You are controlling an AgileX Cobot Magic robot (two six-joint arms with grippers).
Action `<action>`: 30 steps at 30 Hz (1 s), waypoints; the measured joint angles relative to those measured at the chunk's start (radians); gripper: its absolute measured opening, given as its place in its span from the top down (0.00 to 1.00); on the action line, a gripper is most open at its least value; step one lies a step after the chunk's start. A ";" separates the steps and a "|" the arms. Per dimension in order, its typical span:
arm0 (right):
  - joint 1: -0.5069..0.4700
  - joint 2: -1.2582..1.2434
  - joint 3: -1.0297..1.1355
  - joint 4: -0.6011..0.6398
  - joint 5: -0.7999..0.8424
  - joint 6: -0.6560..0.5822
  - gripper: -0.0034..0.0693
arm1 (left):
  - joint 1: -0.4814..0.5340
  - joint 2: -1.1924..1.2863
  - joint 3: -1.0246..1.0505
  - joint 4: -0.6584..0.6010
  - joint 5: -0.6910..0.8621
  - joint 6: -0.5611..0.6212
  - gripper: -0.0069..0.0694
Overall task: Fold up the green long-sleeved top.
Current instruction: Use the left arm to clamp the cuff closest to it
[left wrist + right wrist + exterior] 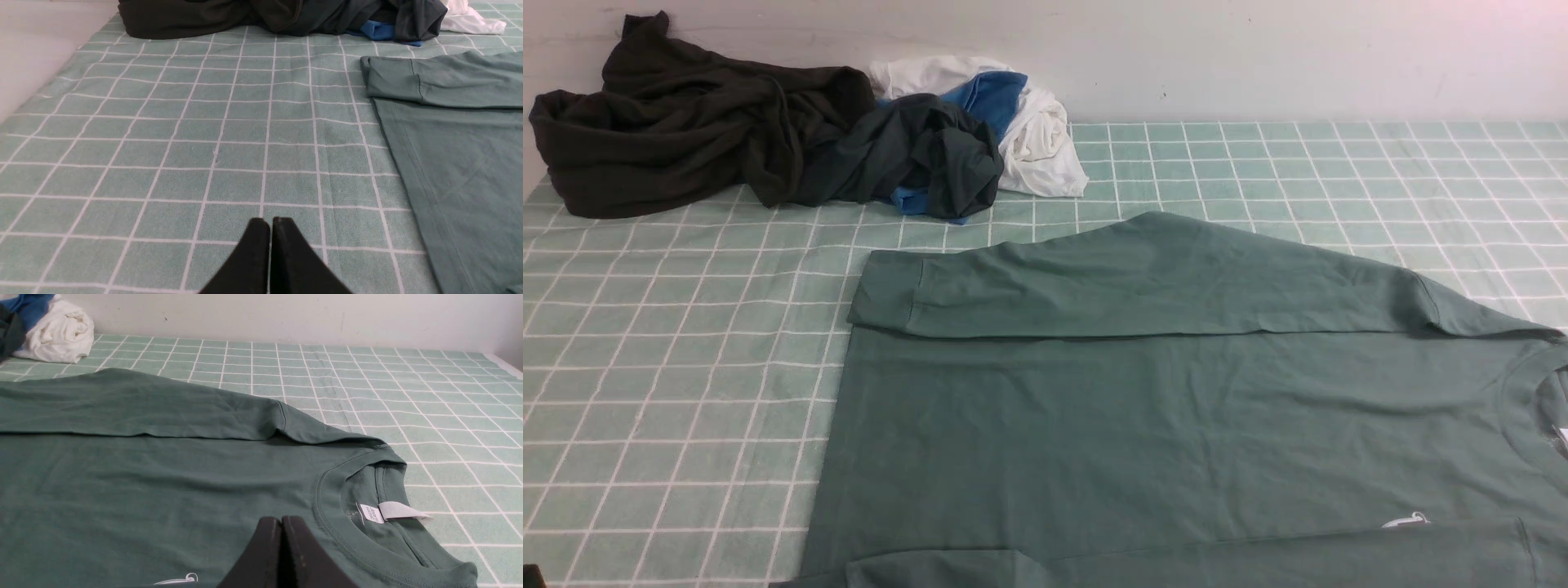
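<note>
Green top (1176,408) lies flat on checked surface (670,367), long axis L–R w/ collar (331,526) to the right, hem (408,171) left; R fingers (267,551), shut & empty, hover over chest by collar, L fingers (253,253), also shut, over bare surface beside hem, so R arm looks nearer.

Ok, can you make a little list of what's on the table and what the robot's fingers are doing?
top: green, spread flat, collar to the robot's right
far sleeve: folded in over the top
label: white, inside the collar
pile: dark, blue and white clothes, far left
table cover: green checks
left fingers: shut, empty, over bare cover
right fingers: shut, empty, over the top by the collar
</note>
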 joint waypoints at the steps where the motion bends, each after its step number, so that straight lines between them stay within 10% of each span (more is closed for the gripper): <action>1: 0.000 0.000 0.000 0.000 0.000 0.000 0.97 | 0.000 0.000 0.000 0.000 0.000 0.000 0.91; 30: 0.000 0.000 0.000 -0.018 0.001 -0.010 0.97 | 0.000 0.000 0.000 0.000 0.000 0.000 0.91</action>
